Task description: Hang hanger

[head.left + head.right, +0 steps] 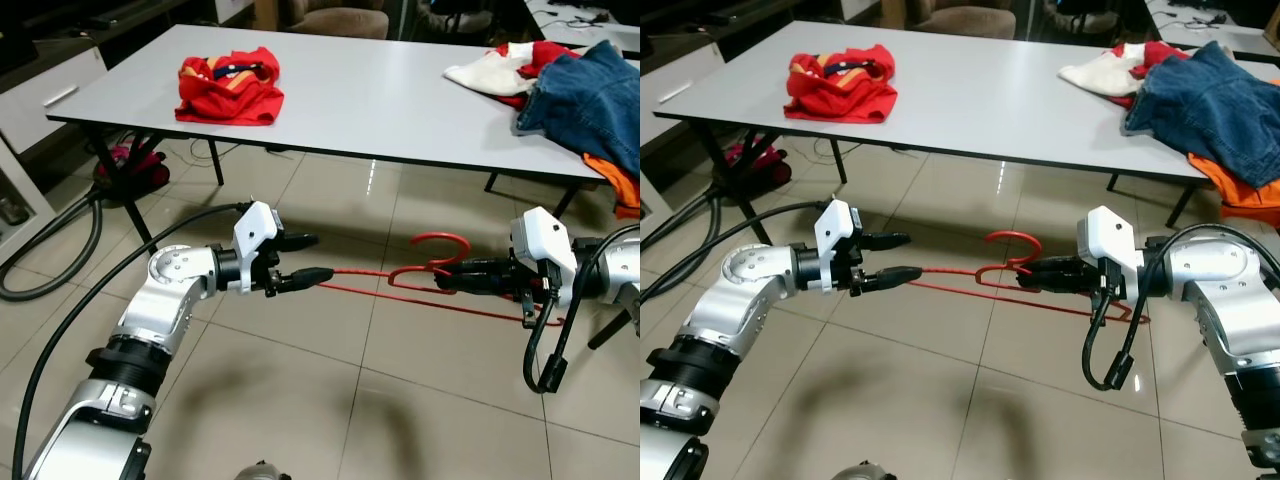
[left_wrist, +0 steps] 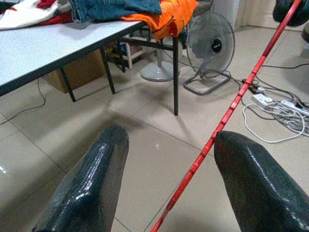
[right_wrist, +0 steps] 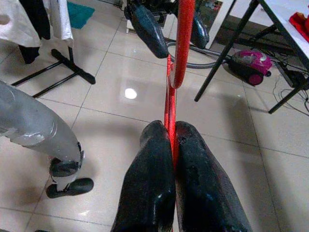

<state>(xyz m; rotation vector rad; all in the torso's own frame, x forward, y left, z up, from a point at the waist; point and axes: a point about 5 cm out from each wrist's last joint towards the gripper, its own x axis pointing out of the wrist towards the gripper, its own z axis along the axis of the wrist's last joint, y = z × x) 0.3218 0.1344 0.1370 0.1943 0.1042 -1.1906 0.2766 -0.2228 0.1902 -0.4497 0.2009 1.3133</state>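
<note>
A red wire hanger (image 1: 441, 240) is held level above the tiled floor, in front of the table. My right gripper (image 1: 447, 275) is shut on it just below the hook; the right wrist view shows its two fingers (image 3: 159, 159) pressed on the red wire (image 3: 181, 43). My left gripper (image 1: 314, 258) is open at the hanger's other end. In the left wrist view the red bar (image 2: 227, 118) runs between the spread fingers (image 2: 104, 164), nearer one of them, and I cannot tell whether it touches.
The white table (image 1: 400, 100) carries a red garment (image 1: 230, 88) on its left and a heap of jeans (image 1: 590, 100) and other clothes on its right. A pink vacuum (image 1: 130, 165) with a hose lies at the left. A floor fan (image 2: 210, 46) and a power strip (image 2: 265, 100) stand beyond the table.
</note>
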